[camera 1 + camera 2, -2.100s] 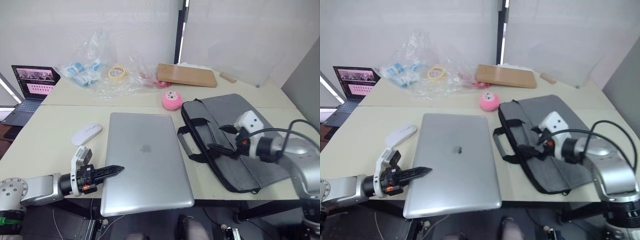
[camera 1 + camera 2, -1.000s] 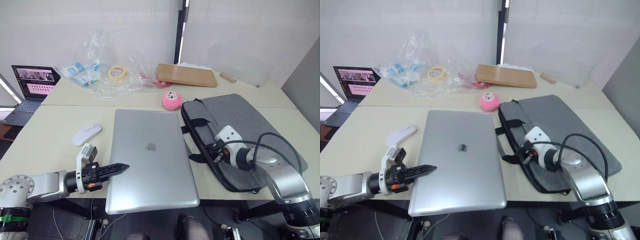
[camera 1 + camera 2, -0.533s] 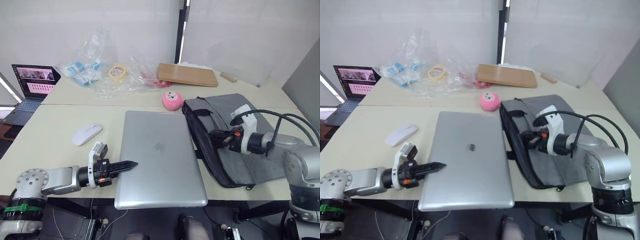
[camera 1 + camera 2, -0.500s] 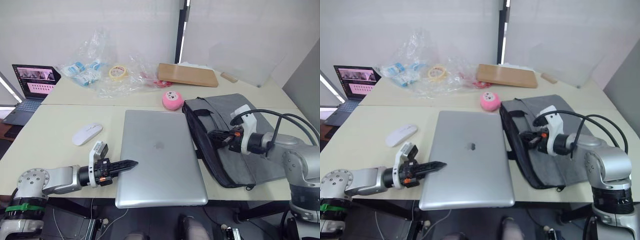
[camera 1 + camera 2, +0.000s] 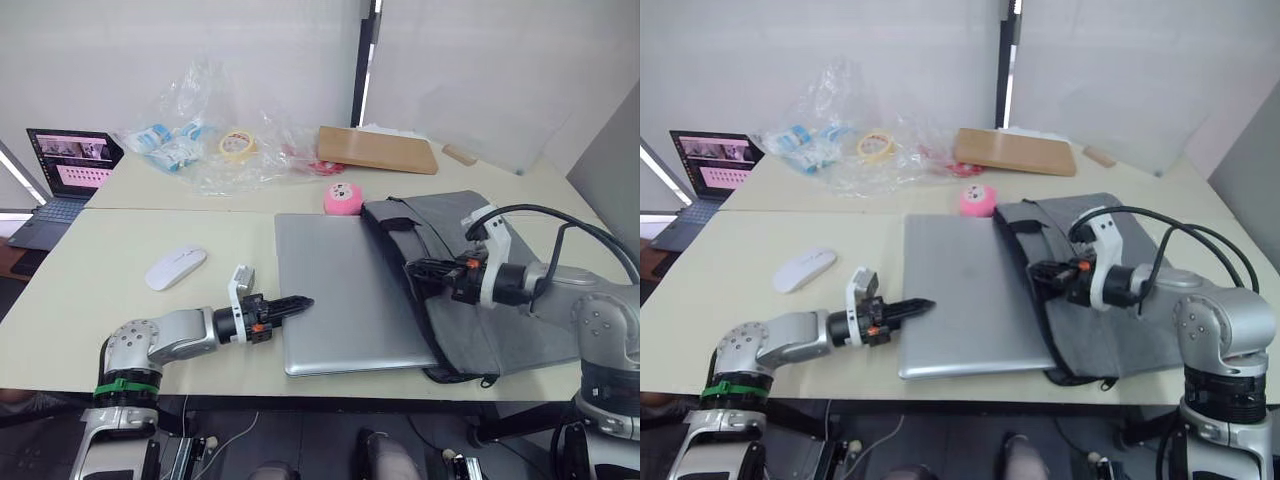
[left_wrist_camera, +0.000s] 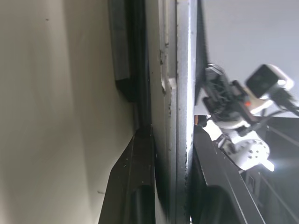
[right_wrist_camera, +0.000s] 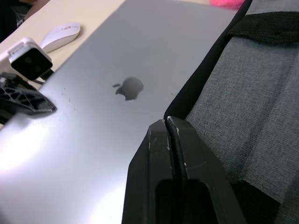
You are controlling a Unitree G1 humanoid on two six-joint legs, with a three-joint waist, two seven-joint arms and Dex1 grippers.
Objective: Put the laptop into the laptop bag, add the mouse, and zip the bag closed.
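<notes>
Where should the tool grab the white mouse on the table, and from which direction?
Across its narrow flanks, coming straight down. The mouse lies flat on the table, a low smooth oval with nothing close beside it, so its short width probably suits a two-finger pinch best.

Two head eyes look forward and down from above the near table (image 5: 60, 300) edge; both take in the laptop (image 5: 345, 290), the laptop bag (image 5: 520, 330) and the far wall. Left wrist camera sits low at the tabletop, tight against the laptop's (image 6: 183, 93) edge, facing across to the right hand (image 6: 224, 100). Right wrist camera looks close over the bag's (image 7: 252, 93) opening onto the lid, and catches the left hand (image 7: 28, 100) opposite.
</notes>
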